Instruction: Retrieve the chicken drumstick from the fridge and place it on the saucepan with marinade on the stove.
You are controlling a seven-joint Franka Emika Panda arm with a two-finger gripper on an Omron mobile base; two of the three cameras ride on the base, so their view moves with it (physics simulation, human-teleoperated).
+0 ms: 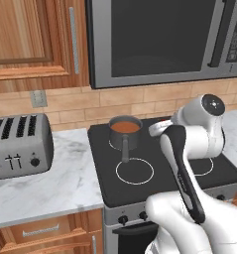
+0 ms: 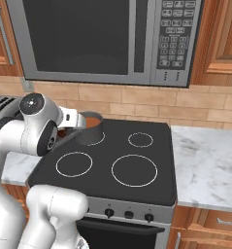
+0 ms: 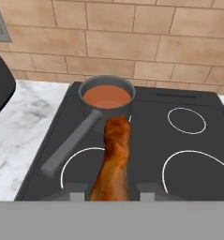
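Black glass makes up the stove [image 3: 146, 140], a cooktop with four white ring burners set between two white marbled benches; the left bench [image 1: 50, 183] carries a steel four-slot toaster [image 1: 18, 144], the right bench [image 2: 209, 155] lies past the stove's right edge. On the rear left burner stands the small dark grey metal saucepan [image 3: 92, 110], its long straight handle reaching toward the stove's front edge, and it is filled nearly to the rim with smooth orange-brown marinade [image 3: 107, 96]. The reddish-brown chicken drumstick [image 3: 114, 161] is held above the stove's front left part, its far end just short of the saucepan's near wall in the hand view; it is clamped between the two dark fingers [image 3: 77, 191], which are closed on its lower end.

Several risks are judged to follow. Should the drumstick be released from this spot, it would likely fall onto the bare glass in front of the saucepan, or strike the handle. Because only one end is pinched, the meat could pivot or slip during the advance. If it is let go from too high above the saucepan, marinade may be splashed onto the stove. A low approach could knock the rim or handle and push the saucepan off its burner.
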